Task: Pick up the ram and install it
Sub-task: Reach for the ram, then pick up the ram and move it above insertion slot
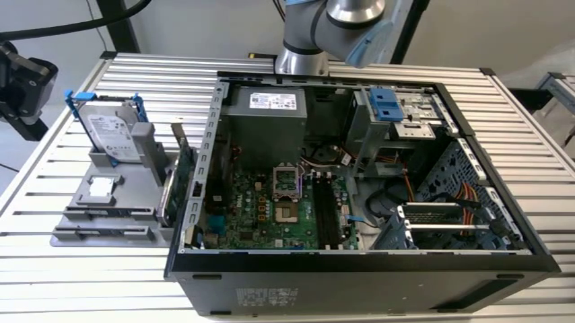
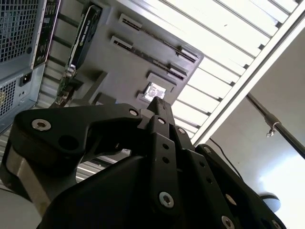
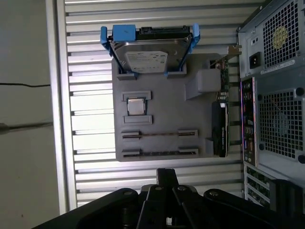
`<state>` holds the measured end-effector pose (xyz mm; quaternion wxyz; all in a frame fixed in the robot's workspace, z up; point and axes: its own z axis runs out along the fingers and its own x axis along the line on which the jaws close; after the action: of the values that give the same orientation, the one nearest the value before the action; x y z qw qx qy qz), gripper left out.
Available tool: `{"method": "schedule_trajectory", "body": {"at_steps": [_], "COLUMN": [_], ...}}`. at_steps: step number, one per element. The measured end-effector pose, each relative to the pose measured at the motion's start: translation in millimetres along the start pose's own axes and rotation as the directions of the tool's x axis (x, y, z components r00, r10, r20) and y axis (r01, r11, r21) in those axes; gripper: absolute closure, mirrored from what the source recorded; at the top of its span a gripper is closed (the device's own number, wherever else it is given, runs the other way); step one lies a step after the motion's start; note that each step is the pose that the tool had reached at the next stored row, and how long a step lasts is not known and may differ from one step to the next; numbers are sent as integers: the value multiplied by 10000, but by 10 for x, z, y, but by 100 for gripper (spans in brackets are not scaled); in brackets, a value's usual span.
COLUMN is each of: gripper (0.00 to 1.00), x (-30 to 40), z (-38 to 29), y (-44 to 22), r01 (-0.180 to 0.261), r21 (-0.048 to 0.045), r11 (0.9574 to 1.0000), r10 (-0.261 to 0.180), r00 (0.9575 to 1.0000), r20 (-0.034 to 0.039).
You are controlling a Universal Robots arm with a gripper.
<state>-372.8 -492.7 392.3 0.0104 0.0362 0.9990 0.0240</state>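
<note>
The ram (image 3: 159, 152) shows edge-on as a thin dark strip standing in the outer slot row of a grey holder (image 3: 162, 98). A thinner strip (image 3: 159, 135) lies in the neighbouring row, and I cannot tell whether it is a second stick. In the second wrist view the same rows (image 2: 152, 38) show beyond the fingers. My gripper (image 3: 167, 172) hangs high above the slatted table just off the holder's edge, well apart from the ram. Its fingertips (image 2: 159, 101) meet in one black tip with nothing between them. The open computer case (image 1: 359, 266) holds the motherboard with long black memory slots (image 1: 325, 208).
On the holder (image 1: 112, 195) stand a silver hard drive in a blue frame (image 1: 112, 131), a green card (image 1: 182, 178) on edge beside the case, and a small square chip (image 3: 136, 106). The arm's base (image 1: 306, 40) rises behind the case. Black equipment (image 1: 20, 77) sits at the exterior view's left.
</note>
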Motion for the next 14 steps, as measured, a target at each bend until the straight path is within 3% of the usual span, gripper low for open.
{"method": "schedule_trajectory", "body": {"at_steps": [14], "gripper": [100], "x": [0], "z": [0], "y": [-1], "r01": [-4], "r21": [6], "r11": [10000], "r10": [4], "r00": [10000], "r20": [-90]}}
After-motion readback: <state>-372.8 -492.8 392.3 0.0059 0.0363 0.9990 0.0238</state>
